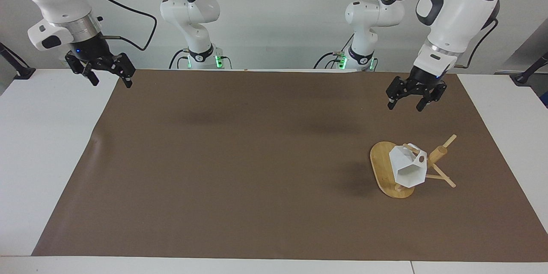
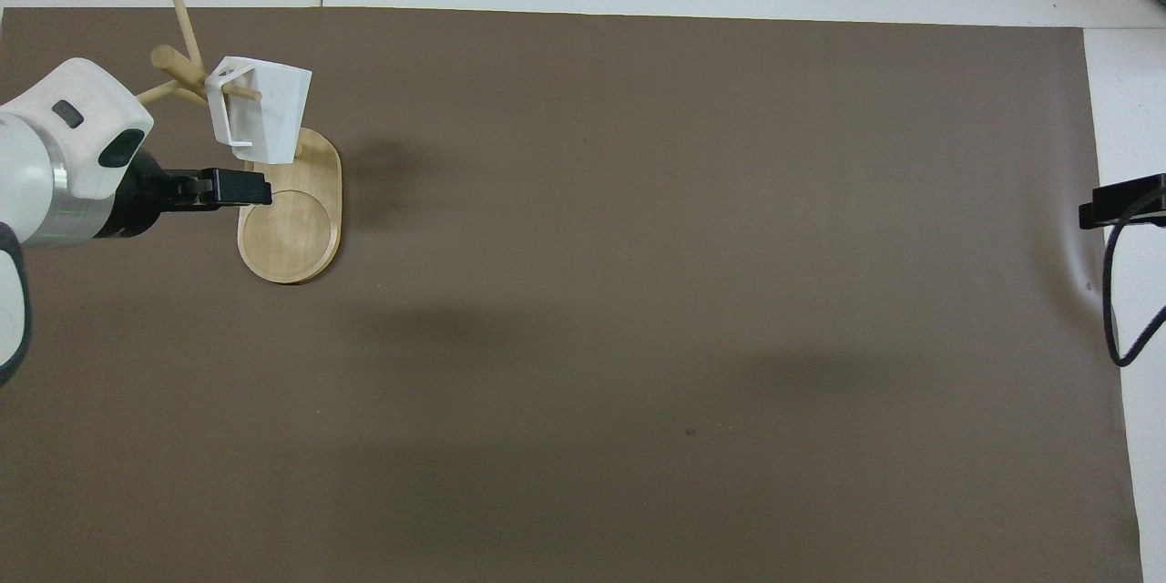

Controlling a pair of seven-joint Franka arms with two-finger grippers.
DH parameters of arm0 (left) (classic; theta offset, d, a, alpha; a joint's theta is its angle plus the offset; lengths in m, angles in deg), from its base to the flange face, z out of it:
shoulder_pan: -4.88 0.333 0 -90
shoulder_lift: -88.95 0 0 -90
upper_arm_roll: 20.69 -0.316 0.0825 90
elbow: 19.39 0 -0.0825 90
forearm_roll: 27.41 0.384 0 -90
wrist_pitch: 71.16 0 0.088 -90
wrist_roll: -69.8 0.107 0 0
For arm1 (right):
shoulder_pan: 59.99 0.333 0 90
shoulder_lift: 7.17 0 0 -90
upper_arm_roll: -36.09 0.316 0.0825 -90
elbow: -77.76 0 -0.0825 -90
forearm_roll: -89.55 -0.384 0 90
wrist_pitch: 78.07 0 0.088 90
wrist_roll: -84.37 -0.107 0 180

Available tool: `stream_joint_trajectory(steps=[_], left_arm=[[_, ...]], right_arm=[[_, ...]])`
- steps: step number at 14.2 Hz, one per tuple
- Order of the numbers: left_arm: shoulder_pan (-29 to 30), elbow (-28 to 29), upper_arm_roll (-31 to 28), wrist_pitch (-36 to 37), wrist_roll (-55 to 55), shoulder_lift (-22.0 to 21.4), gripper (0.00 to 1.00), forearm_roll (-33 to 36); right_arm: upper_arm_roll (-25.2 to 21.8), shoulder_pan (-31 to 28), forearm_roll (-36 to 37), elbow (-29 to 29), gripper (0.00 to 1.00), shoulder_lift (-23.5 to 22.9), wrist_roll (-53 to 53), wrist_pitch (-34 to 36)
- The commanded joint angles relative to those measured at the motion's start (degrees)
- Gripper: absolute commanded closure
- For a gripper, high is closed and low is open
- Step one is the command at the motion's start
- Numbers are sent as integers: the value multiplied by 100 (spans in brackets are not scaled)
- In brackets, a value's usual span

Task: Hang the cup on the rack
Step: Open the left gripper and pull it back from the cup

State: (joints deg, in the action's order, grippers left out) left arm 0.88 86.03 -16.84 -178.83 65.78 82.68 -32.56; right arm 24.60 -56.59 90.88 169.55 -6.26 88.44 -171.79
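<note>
Facing view: The cup (image 1: 409, 168) is seen hung on the rack (image 1: 387, 170), its handle threaded over a thin peg beside the central post, its open mouth tilted down over the oval base. The rack is stood on the brown mat (image 1: 239, 158) toward the left arm's end of the table (image 1: 43, 137). The left gripper (image 1: 410, 99) is held in the air over the mat, well apart from the cup, its fingers spread and nothing grasped. The right gripper (image 1: 102, 72) is held raised over the mat's corner at the right arm's end, fingers likewise spread and empty; that arm is waiting.

Overhead view: The cup (image 2: 262, 109) is seen suspended from a peg, over the end of the rack's base (image 2: 291, 228) that lies farther from the robots. The left gripper (image 2: 239, 189) is shown over the base's edge, clear of the cup. The right gripper (image 2: 1125, 200) is only partly shown at the edge of the frame, over the table's white margin.
</note>
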Motion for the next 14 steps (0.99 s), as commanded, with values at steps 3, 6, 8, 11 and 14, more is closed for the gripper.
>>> stream_joint_trajectory(steps=[3,6,8,11,14], left_arm=[[5,-1302,37,1403,68,178,0,741],[-13,-1901,55,2152,112,389,0,779],[-21,-2313,72,2521,269,547,0,770],[-48,-2273,72,2742,331,434,0,744],[-65,-1746,64,2707,340,135,0,735]], right_arm=[[24,-23,-1,155,0,146,130,29],[24,-23,7,155,0,146,130,29],[24,-23,7,155,0,146,130,29],[24,-23,7,155,0,146,130,29],[24,-23,-1,155,0,155,130,29]])
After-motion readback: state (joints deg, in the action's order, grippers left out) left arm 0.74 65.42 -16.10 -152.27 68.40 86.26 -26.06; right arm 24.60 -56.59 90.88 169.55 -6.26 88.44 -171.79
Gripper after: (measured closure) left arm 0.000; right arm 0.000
